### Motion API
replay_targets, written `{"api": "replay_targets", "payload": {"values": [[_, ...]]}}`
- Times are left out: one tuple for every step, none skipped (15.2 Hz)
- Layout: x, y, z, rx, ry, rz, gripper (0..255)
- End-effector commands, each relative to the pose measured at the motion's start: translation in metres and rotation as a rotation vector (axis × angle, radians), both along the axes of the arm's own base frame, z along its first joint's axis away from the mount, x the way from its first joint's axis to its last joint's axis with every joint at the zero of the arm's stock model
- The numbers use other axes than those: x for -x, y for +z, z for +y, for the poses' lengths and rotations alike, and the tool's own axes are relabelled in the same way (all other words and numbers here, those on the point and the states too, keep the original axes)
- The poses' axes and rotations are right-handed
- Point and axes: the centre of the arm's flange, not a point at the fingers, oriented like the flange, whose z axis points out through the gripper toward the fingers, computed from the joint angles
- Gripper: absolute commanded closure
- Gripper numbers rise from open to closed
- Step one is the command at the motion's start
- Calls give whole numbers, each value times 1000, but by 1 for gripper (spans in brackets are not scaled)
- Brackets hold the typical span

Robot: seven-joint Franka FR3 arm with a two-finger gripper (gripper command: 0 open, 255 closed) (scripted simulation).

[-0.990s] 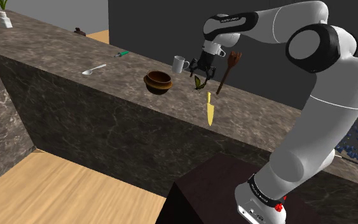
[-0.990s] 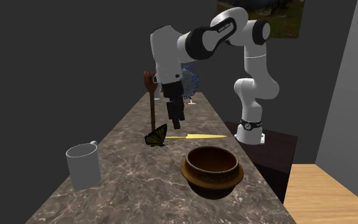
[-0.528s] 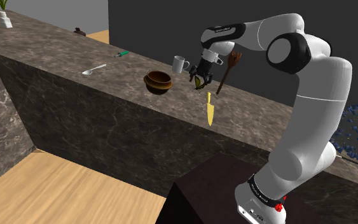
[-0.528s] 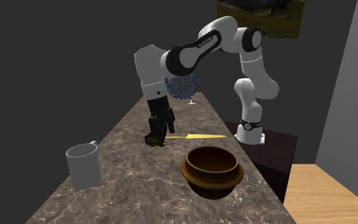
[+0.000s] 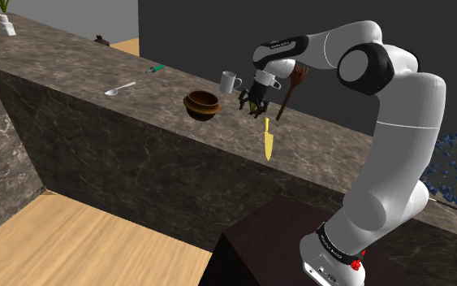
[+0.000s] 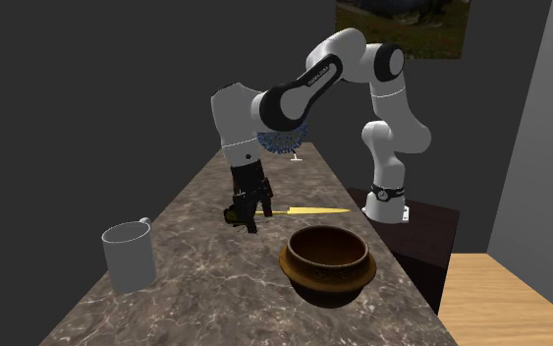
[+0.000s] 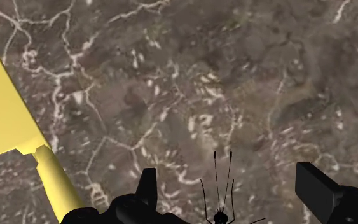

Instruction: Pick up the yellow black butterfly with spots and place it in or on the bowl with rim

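Note:
The yellow and black butterfly (image 6: 232,212) stands on the dark marble counter (image 6: 205,295), mostly hidden by my black gripper (image 6: 244,214), which has come down over it. In the wrist view its head and antennae (image 7: 220,213) show between my two fingers (image 7: 149,183), which stand wide apart; the gripper (image 7: 231,181) is open and grips nothing. In the shoulder view the gripper (image 5: 253,102) sits low over the butterfly (image 5: 256,106). The brown rimmed bowl (image 5: 202,104) stands a short way to the shoulder view's left, and nearer the second exterior camera as the bowl (image 6: 328,261).
A yellow knife (image 5: 267,140) lies just beside the gripper, also seen as the knife (image 7: 9,121). A white mug (image 5: 230,82), a wooden spatula (image 5: 291,89), a spoon (image 5: 121,88) and a green-handled tool (image 5: 155,68) lie on the counter. The counter's front edge drops to a wooden floor (image 5: 80,244).
The arm has swung toward the butterfly and lowered, so the gripper now sits down around it at counter level. The fingers have stayed open. The butterfly has not moved.

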Motion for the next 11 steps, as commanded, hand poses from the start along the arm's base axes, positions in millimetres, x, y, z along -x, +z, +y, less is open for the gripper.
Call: {"api": "replay_targets", "payload": {"values": [[1,-4,-1,0,-2,4,0],[1,-4,-1,0,-2,4,0],[1,-4,-1,0,-2,4,0],[1,-4,-1,0,-2,4,0],[1,-4,-1,0,-2,4,0],[1,-4,-2,0,-2,4,255],[1,-4,-2,0,-2,4,255],[2,-4,-2,0,-2,5,255],[2,-4,-2,0,-2,5,255],[2,-3,-3,0,-2,5,255],[2,-3,-3,0,-2,5,255]]}}
